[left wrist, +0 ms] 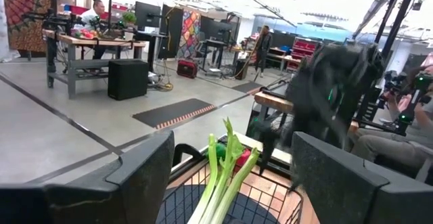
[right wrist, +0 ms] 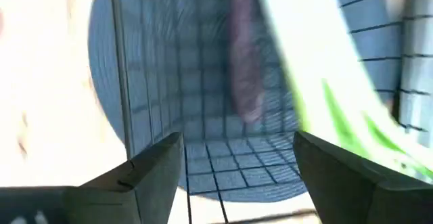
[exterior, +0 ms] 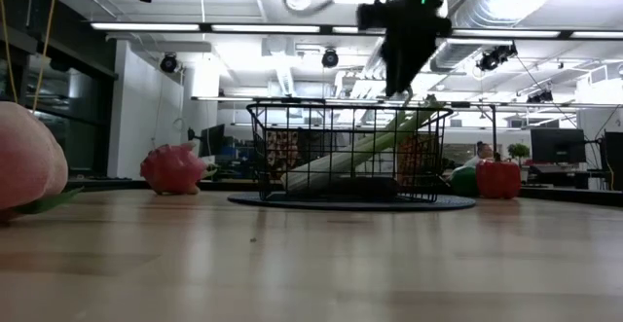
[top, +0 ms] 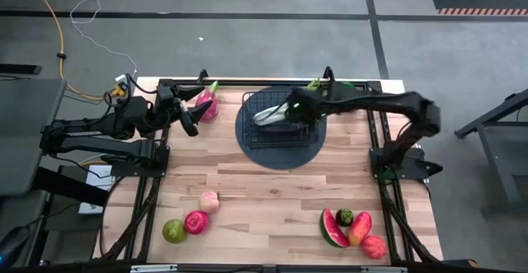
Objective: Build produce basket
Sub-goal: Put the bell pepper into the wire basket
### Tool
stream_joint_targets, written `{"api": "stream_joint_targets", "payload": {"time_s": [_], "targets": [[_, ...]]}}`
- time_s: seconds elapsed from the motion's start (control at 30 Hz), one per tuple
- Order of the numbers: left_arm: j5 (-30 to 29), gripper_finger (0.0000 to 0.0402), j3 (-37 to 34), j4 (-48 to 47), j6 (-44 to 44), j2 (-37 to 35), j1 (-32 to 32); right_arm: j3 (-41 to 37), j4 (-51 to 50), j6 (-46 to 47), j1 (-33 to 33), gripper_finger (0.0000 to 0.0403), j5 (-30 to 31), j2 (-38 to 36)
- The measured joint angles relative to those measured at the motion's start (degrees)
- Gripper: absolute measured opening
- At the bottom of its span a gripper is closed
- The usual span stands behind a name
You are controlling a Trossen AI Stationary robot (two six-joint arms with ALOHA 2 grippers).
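- A dragon fruit [top: 205, 105] lies on the tabletop [top: 264, 190] at the far left, just beside the left pincer [top: 189, 121].
- Near the left corner on the near side sit a peach [top: 209, 200], a red apple [top: 196, 222] and a green apple [top: 173, 231], close together.
- Near the right corner on the near side a watermelon slice [top: 332, 228], a mango [top: 360, 228] and other small fruits are bunched, touching.
- In the low view a red pepper [exterior: 498, 179] and a green pepper [exterior: 463, 180] stand past the basket on the right.
- The basket [top: 280, 133] stands on a dark round mat [top: 247, 145] at the far middle of the tabletop.
- A leafy stalk [top: 271, 115] lies in the basket, tilted, its green end leaning on the rim; a dark purple eggplant also lies inside.
- The right pincer [top: 294, 108] hangs over the basket above the stalk, fingers [right wrist: 152, 166] spread wide, holding nothing.
- The left pincer hovers left of the basket, fingers [left wrist: 145, 166] apart, empty, facing the stalk.
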Motion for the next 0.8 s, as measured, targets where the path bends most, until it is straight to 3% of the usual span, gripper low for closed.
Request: {"api": "stream_joint_targets", "payload": {"time_s": [0.13,0.47,0.6,0.8], "targets": [[0.86,0.0289,0.0,-0.08,0.0,0.0,-0.04,-5.43,6.08,10.49,-0.92,0.0272,0.35,-11.32],[6.73,0.0289,0.0,0.06,-4.56,0.0,-0.04,-31.34,30.67,35.23,2.3,0.0272,7.59,-41.9],[6.72,0.0289,0.0,0.07,-4.55,0.0,-0.02,-36.32,36.54,39.08,2.85,0.0272,10.81,-47.65],[6.66,0.0289,0.0,0.1,-4.55,0.0,0.0,-36.82,36.55,39.09,2.81,0.0272,13.97,-49.21]]}}
